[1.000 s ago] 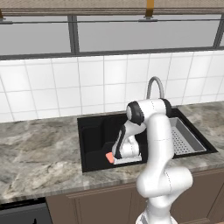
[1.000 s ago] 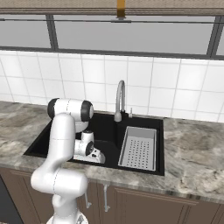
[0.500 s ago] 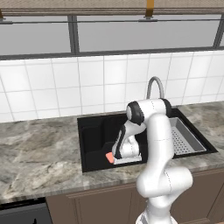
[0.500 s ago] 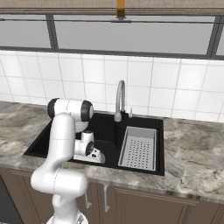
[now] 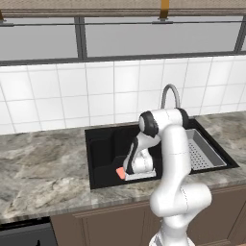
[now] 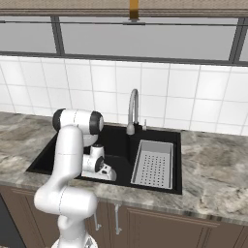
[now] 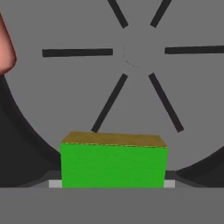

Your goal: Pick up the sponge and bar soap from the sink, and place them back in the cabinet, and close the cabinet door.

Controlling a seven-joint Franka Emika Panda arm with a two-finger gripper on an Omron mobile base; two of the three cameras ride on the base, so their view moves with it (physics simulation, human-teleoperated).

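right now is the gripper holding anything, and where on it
Probably the sponge: it fills the spot between the fingertips, green face toward the camera. The fingertips show on either side of it, but a closed grip cannot be confirmed.

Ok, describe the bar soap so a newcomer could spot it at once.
Find the black sink set in the grey marbled counter, below the chrome faucet. At the basin's front, beside the robot's lowered hand, lies the bar soap. It is salmon pink and rounded, unlike the sponge, a square-edged green block.

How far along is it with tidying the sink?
Nothing looks finished yet. The sponge and bar soap are both in the sink. The jaws flank the sponge; whether they grip it, I cannot tell. Carrying both to the cabinet and closing its door remain.
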